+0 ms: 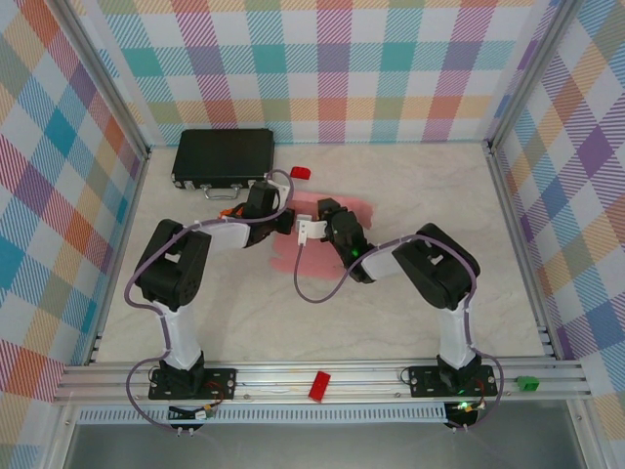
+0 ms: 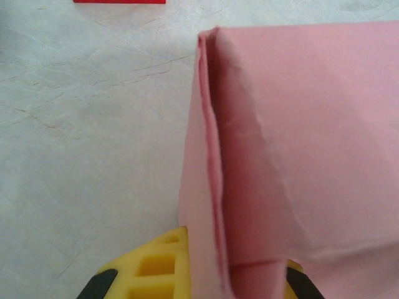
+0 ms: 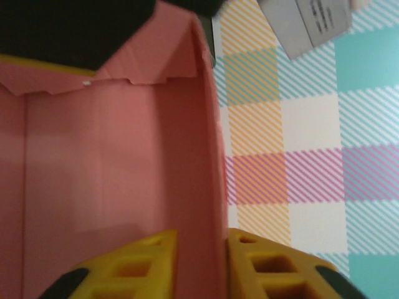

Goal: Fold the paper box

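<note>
The paper box (image 1: 296,257) is light-pink card, partly folded up, in the middle of the table between both arms. In the left wrist view a folded pink wall (image 2: 280,143) stands with a doubled edge, and my left gripper (image 2: 230,280) is shut on its lower part, the card covering the inner sides of the yellow fingers (image 2: 146,268). In the right wrist view an upright wall of the box (image 3: 124,162) runs between the yellow fingers (image 3: 131,268) of my right gripper (image 3: 202,265). Those jaws stand slightly apart, the wall lying against the right finger. From above, both grippers (image 1: 283,217) (image 1: 320,213) meet over the box.
A black hard case (image 1: 223,156) lies at the back left. A small red block (image 1: 300,173) sits just behind the box, also seen as the red block (image 2: 118,1). Another red block (image 1: 319,386) and a green piece (image 1: 527,383) rest on the front rail. Checked walls enclose the table.
</note>
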Action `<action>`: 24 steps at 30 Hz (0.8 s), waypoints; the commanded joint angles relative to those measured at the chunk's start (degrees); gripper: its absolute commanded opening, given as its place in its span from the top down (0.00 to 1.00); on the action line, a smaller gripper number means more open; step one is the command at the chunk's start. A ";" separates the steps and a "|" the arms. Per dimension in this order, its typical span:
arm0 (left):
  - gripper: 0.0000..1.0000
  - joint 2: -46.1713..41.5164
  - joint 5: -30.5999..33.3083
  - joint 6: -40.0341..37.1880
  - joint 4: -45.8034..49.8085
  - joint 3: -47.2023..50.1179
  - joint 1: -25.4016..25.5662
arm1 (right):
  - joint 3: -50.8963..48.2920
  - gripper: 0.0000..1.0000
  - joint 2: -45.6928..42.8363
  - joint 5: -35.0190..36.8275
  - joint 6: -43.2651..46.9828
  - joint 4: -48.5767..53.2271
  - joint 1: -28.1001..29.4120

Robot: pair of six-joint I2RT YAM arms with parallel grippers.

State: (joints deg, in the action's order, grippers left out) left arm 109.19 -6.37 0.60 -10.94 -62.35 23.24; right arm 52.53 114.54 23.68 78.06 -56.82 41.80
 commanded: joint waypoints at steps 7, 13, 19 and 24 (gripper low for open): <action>0.99 -7.37 4.06 -1.06 -4.68 5.25 1.80 | -4.28 0.37 -8.33 0.22 -7.01 4.15 2.50; 0.99 -8.30 4.56 -1.43 -3.95 6.97 1.97 | -5.72 0.28 -17.63 -2.90 -17.27 16.33 2.67; 0.98 -9.50 5.40 -0.95 -0.75 8.09 2.24 | -4.34 0.24 -27.78 -6.12 -33.06 32.70 1.96; 0.98 -12.42 5.45 0.43 4.46 9.50 2.59 | -2.18 0.23 -34.43 -8.58 -50.90 46.25 -3.69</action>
State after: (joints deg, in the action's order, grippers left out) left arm 100.31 -1.39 0.32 -9.82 -53.89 25.10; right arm 47.59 82.78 16.99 43.22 -22.74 41.63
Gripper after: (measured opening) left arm 0.067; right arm 0.769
